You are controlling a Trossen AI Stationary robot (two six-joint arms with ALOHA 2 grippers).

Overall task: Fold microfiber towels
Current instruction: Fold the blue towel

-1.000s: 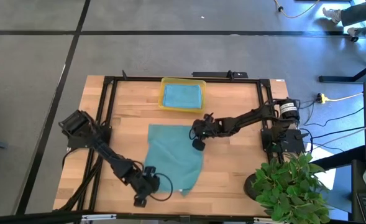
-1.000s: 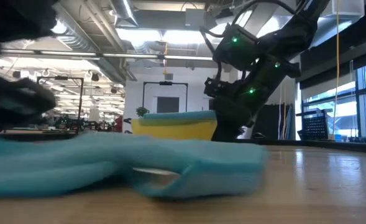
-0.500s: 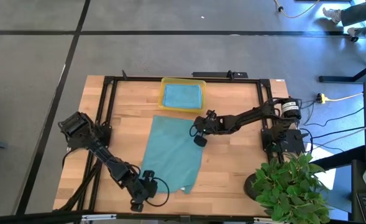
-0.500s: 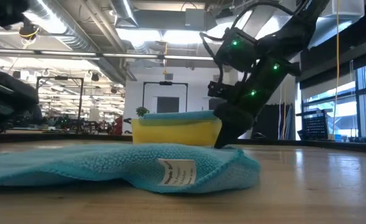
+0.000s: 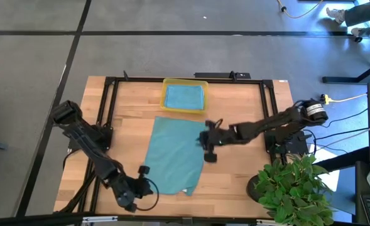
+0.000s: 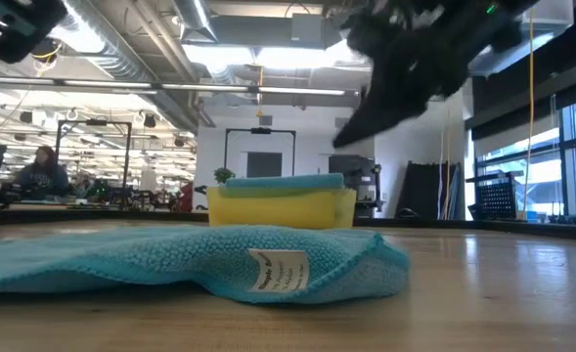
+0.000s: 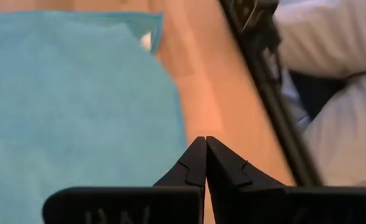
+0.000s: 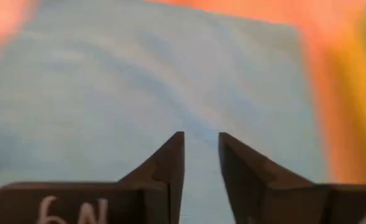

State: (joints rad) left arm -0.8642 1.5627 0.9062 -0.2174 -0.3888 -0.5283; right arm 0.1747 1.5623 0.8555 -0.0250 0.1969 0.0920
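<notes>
Your teal towel lies flat on the worktop — ready to fold. Left gripper, fingers together, sits beside its near corner; right gripper, slightly apart, hovers above it.

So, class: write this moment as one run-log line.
teal towel: spread flat, unfolded | left gripper: shut, empty, off towel's near-left edge | right gripper: open, above towel's right edge | yellow tray: holds blue towel

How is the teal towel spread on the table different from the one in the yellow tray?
The spread towel lies open on the bare wood, one layer, its white label showing. The tray towel is a smaller, compact rectangle sitting in the yellow tray at the table's far edge. The spread one looks greener from above, the tray one bluer. Both are plain teal-blue microfiber.
</notes>
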